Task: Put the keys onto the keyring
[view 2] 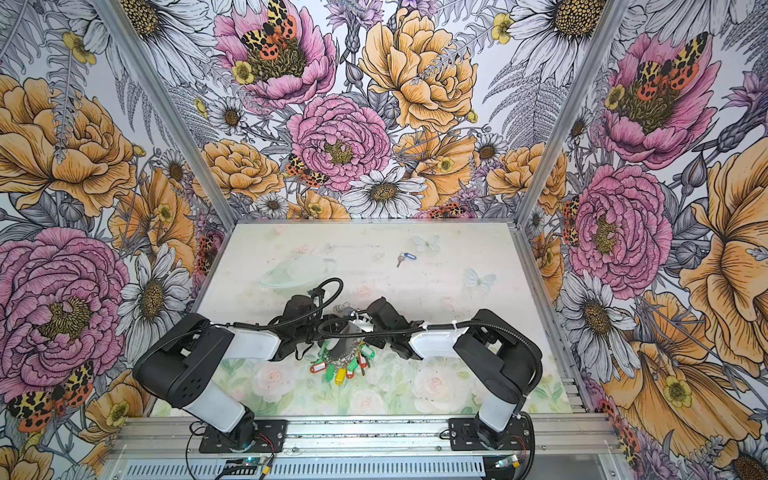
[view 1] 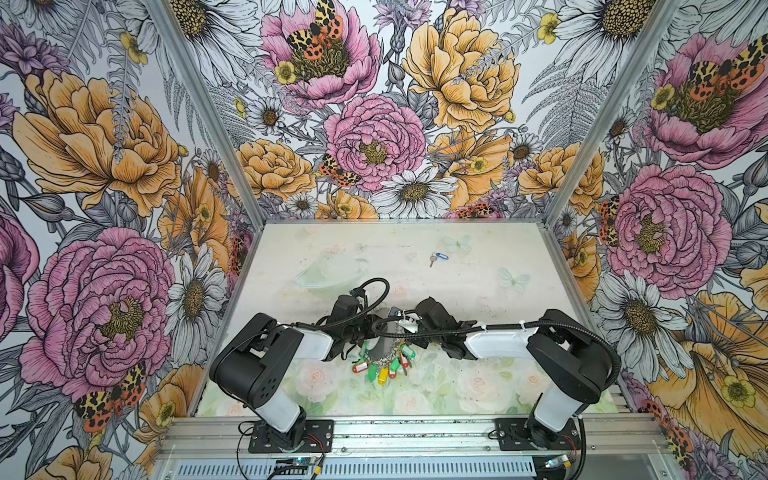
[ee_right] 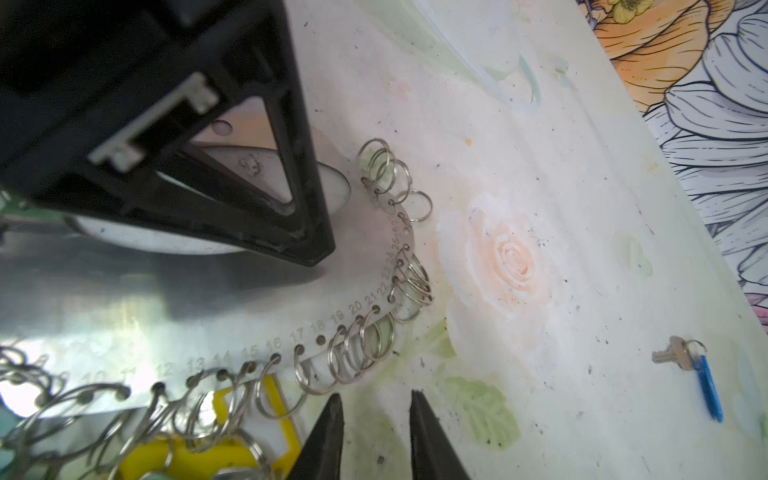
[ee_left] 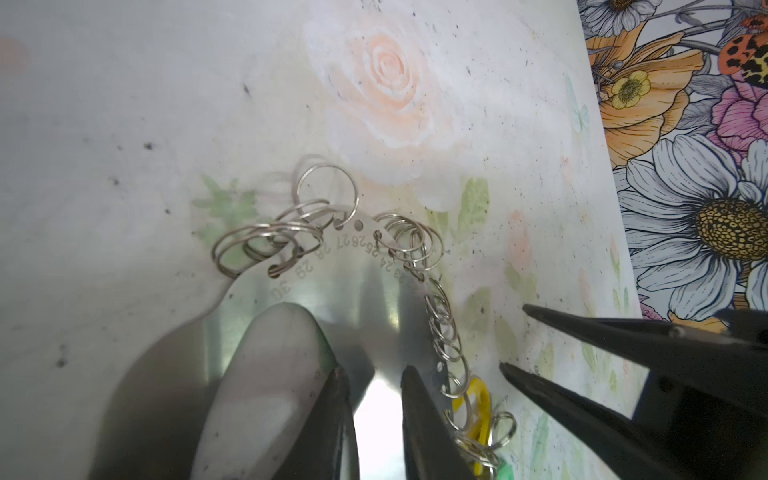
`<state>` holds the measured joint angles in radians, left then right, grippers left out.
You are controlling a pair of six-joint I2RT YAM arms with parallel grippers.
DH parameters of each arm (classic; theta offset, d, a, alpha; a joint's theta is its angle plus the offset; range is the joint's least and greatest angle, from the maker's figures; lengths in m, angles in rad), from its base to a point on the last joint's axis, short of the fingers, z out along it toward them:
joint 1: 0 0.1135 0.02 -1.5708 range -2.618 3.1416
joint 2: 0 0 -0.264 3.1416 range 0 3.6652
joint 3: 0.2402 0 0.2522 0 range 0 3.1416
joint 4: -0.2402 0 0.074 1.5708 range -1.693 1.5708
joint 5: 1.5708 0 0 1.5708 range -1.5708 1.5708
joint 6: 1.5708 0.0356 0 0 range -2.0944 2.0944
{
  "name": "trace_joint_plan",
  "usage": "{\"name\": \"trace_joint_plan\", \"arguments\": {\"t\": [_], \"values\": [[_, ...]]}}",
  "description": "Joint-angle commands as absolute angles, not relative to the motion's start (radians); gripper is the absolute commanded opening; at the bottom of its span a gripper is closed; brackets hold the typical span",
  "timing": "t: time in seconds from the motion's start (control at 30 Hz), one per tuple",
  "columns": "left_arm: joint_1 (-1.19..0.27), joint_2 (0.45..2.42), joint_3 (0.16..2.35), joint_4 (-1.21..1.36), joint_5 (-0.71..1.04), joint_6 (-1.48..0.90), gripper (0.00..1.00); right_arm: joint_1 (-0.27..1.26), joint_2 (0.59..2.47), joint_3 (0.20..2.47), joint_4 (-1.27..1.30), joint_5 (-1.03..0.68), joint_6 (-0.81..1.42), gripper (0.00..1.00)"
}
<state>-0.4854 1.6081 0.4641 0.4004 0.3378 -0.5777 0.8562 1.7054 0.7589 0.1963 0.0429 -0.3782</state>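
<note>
Keys [view 1: 439, 257] flat, blue tag toward back wall, rightward.

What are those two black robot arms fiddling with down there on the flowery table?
Both arms meet over a large flat metal keyring plate edged with small silver wire rings, some carrying green, red and yellow plastic tags. The left gripper straddles the plate's inner band; whether it pinches is unclear. The right gripper hangs open beside the plate's ringed edge, holding nothing. The small silvery key with a blue plastic tag lies untouched farther back on the table.
</note>
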Motion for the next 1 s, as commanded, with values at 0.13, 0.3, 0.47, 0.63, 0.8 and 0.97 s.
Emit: {"name": "trace_joint_plan", "arguments": {"t": [0.13, 0.3, 0.47, 0.63, 0.8, 0.97], "values": [[-0.475, 1.623, 0.484, 0.429, 0.370, -0.556, 0.26, 0.858, 1.713, 0.763, 0.142, -0.004, -0.446, 0.29], [-0.476, 1.646, 0.498, 0.431, 0.387, -0.551, 0.26, 0.862, 1.745, 0.778, 0.163, 0.007, -0.454, 0.29], [-0.482, 1.653, 0.508, 0.433, 0.390, -0.551, 0.26, 0.867, 1.761, 0.783, 0.174, 0.018, -0.475, 0.29], [-0.486, 1.670, 0.515, 0.433, 0.394, -0.551, 0.26, 0.882, 1.775, 0.781, 0.186, 0.006, -0.495, 0.29], [-0.489, 1.680, 0.520, 0.439, 0.400, -0.553, 0.26, 0.895, 1.801, 0.786, 0.209, 0.033, -0.509, 0.26], [-0.487, 1.672, 0.514, 0.439, 0.398, -0.555, 0.25, 0.896, 1.789, 0.776, 0.221, 0.075, -0.522, 0.16]]}}
